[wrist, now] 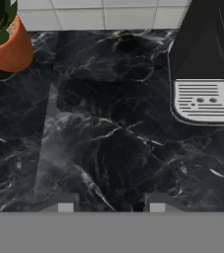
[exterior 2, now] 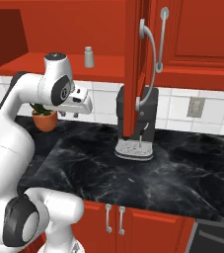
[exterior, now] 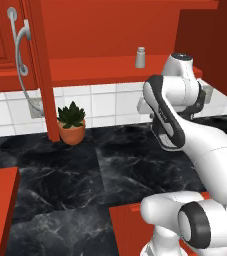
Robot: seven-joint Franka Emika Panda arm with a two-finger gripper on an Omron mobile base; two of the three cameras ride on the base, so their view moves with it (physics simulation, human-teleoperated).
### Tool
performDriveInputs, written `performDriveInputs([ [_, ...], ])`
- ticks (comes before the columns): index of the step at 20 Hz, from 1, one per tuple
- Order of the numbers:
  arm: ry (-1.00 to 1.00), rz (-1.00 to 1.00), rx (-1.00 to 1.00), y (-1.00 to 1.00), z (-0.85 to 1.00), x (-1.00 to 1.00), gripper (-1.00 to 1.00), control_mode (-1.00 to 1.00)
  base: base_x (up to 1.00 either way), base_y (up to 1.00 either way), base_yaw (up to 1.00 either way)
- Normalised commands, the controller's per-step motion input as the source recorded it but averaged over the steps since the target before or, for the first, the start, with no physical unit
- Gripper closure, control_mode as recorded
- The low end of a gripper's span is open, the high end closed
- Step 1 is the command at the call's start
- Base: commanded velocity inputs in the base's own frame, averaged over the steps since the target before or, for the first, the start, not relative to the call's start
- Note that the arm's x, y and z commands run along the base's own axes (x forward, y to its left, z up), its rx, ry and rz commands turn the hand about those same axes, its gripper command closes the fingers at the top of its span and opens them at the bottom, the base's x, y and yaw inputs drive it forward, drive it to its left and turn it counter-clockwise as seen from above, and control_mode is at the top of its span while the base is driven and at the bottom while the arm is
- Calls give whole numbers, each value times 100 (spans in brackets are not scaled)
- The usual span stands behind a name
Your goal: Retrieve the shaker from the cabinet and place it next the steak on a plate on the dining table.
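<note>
The cabinet (exterior: 20, 45) door is swung open, so the step in hand is judged to be the reach for the shaker (exterior: 140, 57). The shaker is seen upright on the red shelf (exterior: 105, 67) inside the cabinet, in the upper middle of the left base view and the upper left of the right base view. The gripper (exterior 2: 69, 114) is held below the shelf and points down at the black worktop (exterior 2: 133, 173); nothing is held in it, and the jaws are apart, as the two tips (wrist: 64, 205) at the bottom of the hand view show.

To do this step well, the hand should be raised and turned toward the shelf, and the shaker should be approached from the front, clear of the open door edge (exterior 2: 131, 69).

The shaker is a small grey cylinder with a lighter rounded cap. It is narrow and probably easy to knock over, so the jaws should be closed around its body, not the cap.
</note>
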Motion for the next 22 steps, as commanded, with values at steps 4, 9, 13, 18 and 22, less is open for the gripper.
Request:
performDriveInputs([
  [4,-3,0,0,0,0,-34,-100,-100,0,0,0],
  [9,-28,0,-3,0,22,-59,-100,-100,0,0,0],
  [13,-34,2,-3,0,48,-59,-100,-100,0,0,0],
  [18,-33,2,-1,0,55,-37,-100,-100,0,0,0],
  [22,-18,0,0,0,69,-36,-100,-100,0,0,0],
])
